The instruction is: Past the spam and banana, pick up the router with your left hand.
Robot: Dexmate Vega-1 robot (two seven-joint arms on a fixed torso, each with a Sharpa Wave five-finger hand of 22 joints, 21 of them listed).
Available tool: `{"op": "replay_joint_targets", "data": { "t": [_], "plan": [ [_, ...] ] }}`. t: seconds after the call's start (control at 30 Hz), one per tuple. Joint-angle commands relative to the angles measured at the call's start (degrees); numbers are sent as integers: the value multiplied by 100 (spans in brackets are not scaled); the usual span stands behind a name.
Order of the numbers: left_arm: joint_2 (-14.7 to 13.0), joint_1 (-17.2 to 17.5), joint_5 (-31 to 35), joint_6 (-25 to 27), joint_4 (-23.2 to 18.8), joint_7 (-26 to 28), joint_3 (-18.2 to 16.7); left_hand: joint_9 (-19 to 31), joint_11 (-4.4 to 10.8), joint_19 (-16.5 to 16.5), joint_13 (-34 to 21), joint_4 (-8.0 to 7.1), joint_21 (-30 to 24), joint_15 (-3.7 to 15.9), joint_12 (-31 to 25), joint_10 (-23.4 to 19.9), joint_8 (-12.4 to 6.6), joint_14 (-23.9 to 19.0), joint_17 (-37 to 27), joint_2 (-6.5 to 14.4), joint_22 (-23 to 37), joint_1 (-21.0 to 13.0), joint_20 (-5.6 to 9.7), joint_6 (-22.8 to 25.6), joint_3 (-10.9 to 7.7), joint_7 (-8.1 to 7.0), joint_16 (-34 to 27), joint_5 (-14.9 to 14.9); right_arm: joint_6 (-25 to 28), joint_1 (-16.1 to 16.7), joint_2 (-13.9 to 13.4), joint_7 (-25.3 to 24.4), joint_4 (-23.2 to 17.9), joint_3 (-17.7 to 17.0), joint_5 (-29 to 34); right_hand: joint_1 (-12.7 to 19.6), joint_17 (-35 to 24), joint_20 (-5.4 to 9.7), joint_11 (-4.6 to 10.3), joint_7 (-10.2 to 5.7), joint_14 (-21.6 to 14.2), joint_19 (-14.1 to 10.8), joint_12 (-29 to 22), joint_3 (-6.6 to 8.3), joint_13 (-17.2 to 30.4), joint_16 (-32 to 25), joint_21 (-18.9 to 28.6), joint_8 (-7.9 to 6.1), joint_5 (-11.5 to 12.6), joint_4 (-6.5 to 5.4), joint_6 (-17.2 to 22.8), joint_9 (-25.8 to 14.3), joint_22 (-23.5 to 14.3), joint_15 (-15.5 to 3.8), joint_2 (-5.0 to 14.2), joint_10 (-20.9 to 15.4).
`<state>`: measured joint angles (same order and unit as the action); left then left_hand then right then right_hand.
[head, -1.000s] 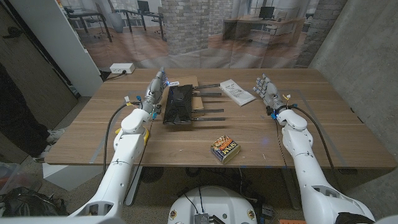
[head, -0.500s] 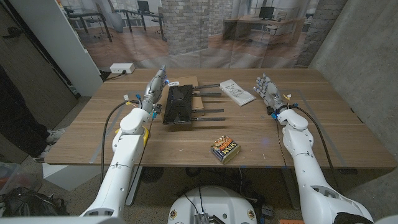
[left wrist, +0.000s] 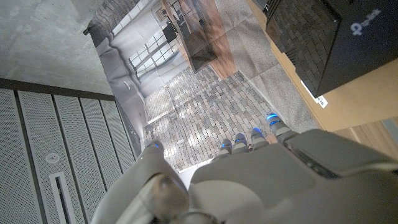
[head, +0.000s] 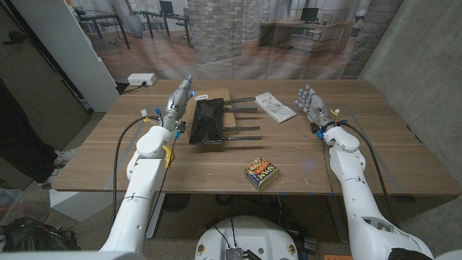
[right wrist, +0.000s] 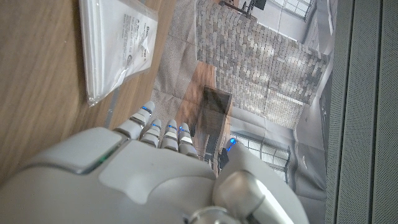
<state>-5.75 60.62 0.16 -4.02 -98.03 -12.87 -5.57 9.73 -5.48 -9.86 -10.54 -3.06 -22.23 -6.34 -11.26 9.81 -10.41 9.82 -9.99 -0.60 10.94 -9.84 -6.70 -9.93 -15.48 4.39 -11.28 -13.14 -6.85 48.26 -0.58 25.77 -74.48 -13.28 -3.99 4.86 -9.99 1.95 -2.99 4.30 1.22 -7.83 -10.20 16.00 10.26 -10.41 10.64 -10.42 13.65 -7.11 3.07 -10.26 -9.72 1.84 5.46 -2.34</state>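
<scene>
Router at the far left-centre, my left hand just beside it

I see a spam tin [head: 262, 174] near me and a white packet [head: 275, 106] beside the black router [head: 208, 120], whose antennas point right; left hand [head: 180, 100] and right hand [head: 310, 102] grasp nothing, fingers extended.

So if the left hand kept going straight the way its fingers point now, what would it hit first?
Probably nothing on the table: the left hand points toward the far edge, alongside the router, with bare wood ahead. Depth is unclear.
</scene>
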Motion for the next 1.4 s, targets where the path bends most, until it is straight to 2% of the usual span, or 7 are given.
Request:
{"op": "replay_joint_targets", "data": {
  "t": [0.03,0.2,1.03,1.4],
  "plan": [
    [18,267,169,127,-470,19,-93,21,-49,-390,-21,50,11,-83,-21,747,-31,771,-25,-66,6,-13,-56,-829,-17,47,-10,-30,13,38,23,63,-73,-23,-1,-24,-17,-19,-69,47,-28,-58,-52,16,14,-39,46,-48,42,14,16,-23,-11,56,35,-6],
    [19,352,199,135,-598,5,-133,23,-64,-382,-23,84,23,-126,-13,766,-23,756,-28,-95,8,-46,-124,-848,-2,60,-13,-33,6,47,34,67,-104,-15,11,-26,-17,-22,-70,48,-31,-58,-50,14,14,-40,46,-49,43,15,19,-23,-11,60,32,-1],
    [111,754,165,249,-1181,-97,-266,26,-121,-343,-29,164,47,-191,-11,776,4,732,-35,-159,16,-128,-170,-935,35,109,-12,-44,14,13,21,144,-132,22,28,-38,-18,-30,-88,68,-40,-64,-53,2,15,-39,45,-52,47,19,33,-23,-11,70,17,-19],
    [219,948,27,485,-1446,-117,-315,27,-153,-316,-31,189,50,-236,-7,790,13,711,-38,-190,20,-152,-207,-983,56,122,-16,-50,-14,-62,-20,204,-77,10,4,-41,-18,-35,-92,70,-46,-65,-53,-2,15,-40,45,-52,49,21,35,-23,-11,76,13,-23]
  ]
}}
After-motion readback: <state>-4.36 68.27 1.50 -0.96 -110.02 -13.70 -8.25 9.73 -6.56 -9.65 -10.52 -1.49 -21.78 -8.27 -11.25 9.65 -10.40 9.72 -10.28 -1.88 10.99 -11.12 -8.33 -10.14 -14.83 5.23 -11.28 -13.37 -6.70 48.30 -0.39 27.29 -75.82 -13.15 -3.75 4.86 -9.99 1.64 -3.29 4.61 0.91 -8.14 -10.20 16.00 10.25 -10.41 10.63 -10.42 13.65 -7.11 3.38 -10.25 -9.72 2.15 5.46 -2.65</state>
